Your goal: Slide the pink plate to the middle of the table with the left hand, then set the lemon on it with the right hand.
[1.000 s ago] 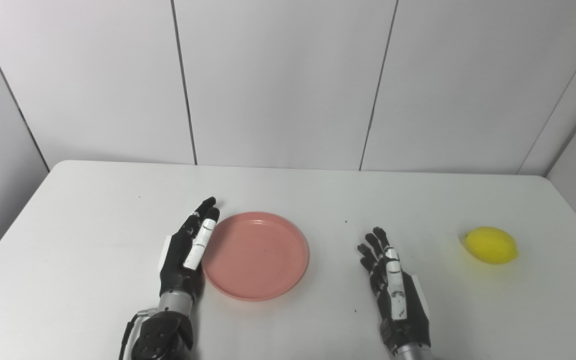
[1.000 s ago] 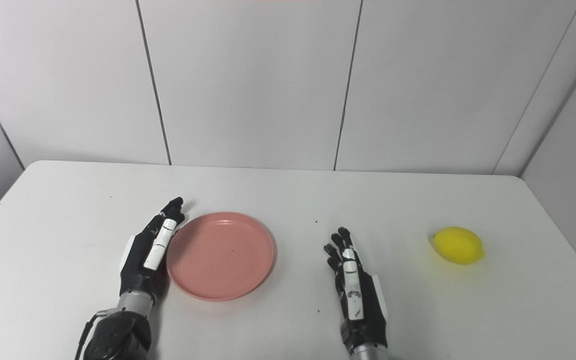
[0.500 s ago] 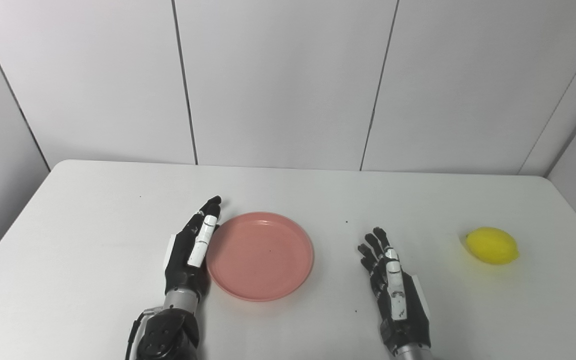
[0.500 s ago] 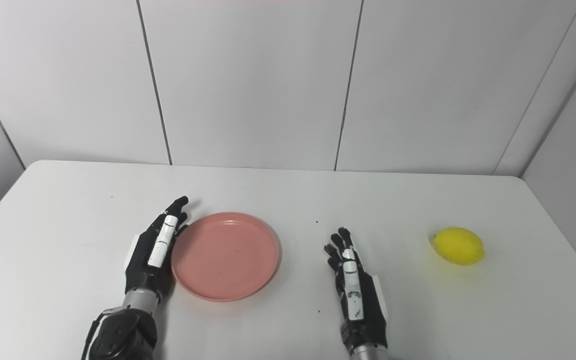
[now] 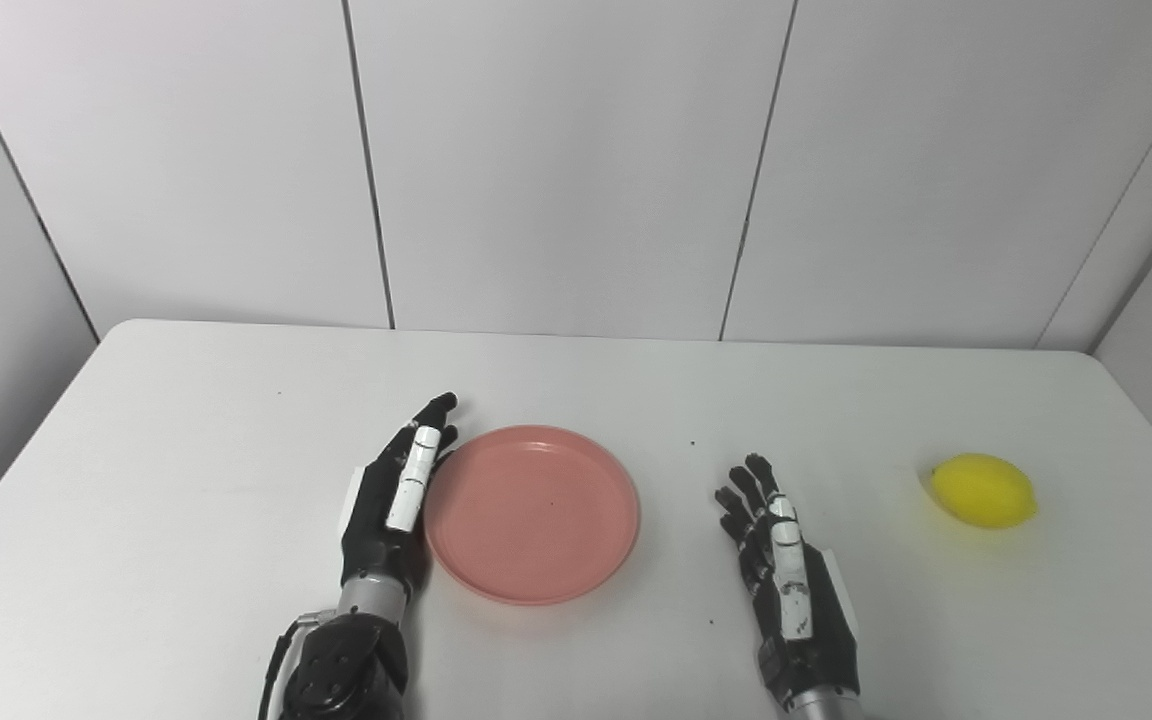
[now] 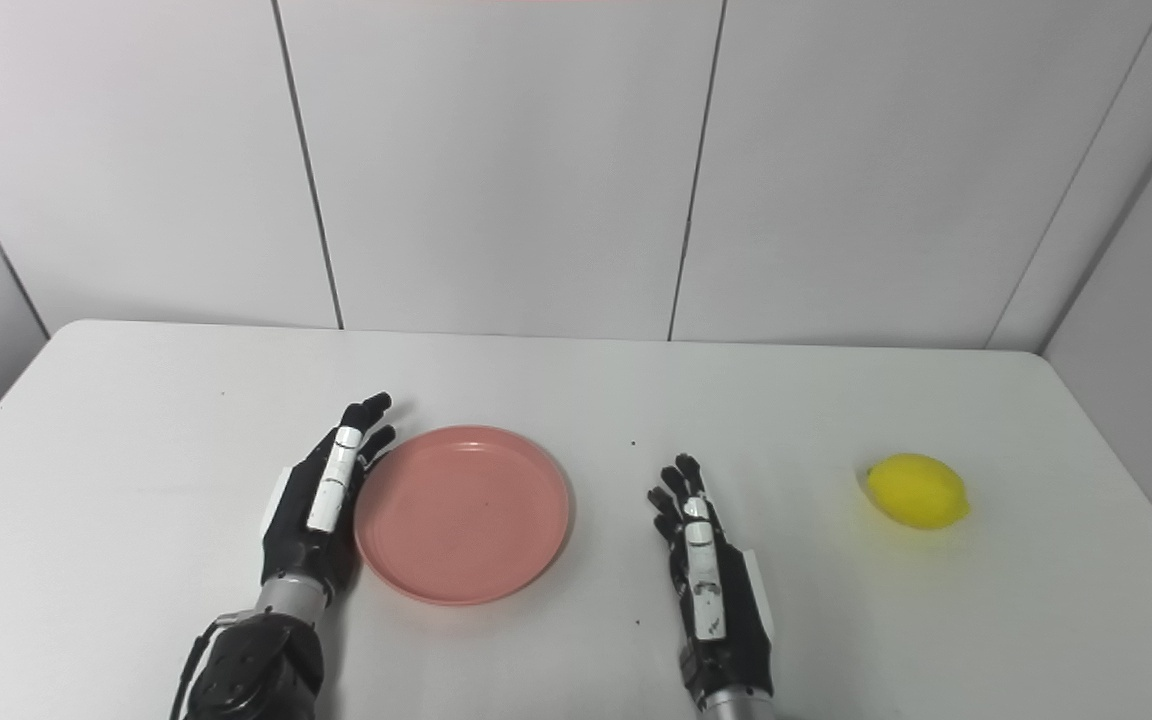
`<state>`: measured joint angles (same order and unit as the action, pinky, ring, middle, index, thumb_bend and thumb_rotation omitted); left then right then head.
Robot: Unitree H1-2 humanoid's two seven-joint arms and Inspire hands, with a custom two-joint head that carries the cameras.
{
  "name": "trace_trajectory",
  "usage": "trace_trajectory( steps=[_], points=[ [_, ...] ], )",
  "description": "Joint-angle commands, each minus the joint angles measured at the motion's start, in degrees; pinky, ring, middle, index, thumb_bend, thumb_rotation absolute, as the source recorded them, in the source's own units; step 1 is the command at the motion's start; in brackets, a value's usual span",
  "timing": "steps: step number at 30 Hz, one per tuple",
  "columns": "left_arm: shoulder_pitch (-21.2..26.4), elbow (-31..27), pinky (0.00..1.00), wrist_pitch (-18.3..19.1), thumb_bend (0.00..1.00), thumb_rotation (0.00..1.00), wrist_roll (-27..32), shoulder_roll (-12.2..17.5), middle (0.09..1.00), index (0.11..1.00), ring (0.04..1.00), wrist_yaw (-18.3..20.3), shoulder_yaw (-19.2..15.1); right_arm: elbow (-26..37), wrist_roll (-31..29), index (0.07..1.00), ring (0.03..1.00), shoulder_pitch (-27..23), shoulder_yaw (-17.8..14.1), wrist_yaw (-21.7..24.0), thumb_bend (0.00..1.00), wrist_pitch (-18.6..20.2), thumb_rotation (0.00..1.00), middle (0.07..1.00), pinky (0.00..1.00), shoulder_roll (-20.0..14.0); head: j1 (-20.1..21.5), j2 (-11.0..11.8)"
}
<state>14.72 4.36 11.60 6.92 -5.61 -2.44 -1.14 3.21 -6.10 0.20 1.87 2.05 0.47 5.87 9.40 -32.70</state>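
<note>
The round, shallow pink plastic plate (image 5: 532, 514) is lying flat on the white table (image 5: 186, 450), a little left of the table's middle, and the left hand (image 5: 391, 502) is standing on its edge right against the plate's left rim, fingers (image 5: 416, 460) stretched out straight and held close together, gripping nothing; the palm side is facing the plate and appears to be touching the rim. The right hand (image 5: 786, 570) is resting on the table to the right of the plate, apart from it, with its fingers extended forward and slightly fanned, and it is holding nothing either. The smooth, oval yellow lemon (image 5: 983, 490) is sitting on the bare table surface far to the right, well apart from the right hand and from the plate, close to the table's right edge. The plate is carrying nothing inside its raised rim. Pale grey wall panels (image 5: 556, 160) are standing behind the table.
</note>
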Motion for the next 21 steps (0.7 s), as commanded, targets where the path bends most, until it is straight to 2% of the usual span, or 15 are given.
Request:
trace_trajectory(
  steps=[1,8,15,21],
  points=[
    [2.1,-1.4,0.92,0.1,0.78,0.76,-0.7,-0.9,0.934,0.771,0.92,0.0,0.7,-1.9,-0.6,0.952,0.927,1.3,0.0,0.0,0.76,-0.1,0.99,0.948,0.97,0.5,-0.1,0.0],
    [1.8,-2.1,0.85,0.9,0.76,0.76,-2.5,-1.2,0.932,0.752,0.902,-0.7,1.5,-1.7,-0.5,0.958,0.924,1.3,0.1,0.0,0.75,-0.1,0.99,0.949,0.97,0.6,0.2,-0.1],
    [1.3,-1.9,0.9,1.1,0.74,0.77,-2.8,-1.4,0.935,0.762,0.911,-0.7,1.7,-1.4,-0.2,0.958,0.921,1.4,0.1,-0.4,0.75,-0.1,0.99,0.949,0.97,0.7,0.3,-0.2],
    [1.0,-1.2,0.87,0.6,0.74,0.77,-2.7,-1.7,0.939,0.778,0.91,-0.5,1.9,-1.5,0.1,0.956,0.915,1.5,-0.4,-0.9,0.74,-1.6,0.97,0.943,0.97,0.7,0.9,-0.2]
  ],
)
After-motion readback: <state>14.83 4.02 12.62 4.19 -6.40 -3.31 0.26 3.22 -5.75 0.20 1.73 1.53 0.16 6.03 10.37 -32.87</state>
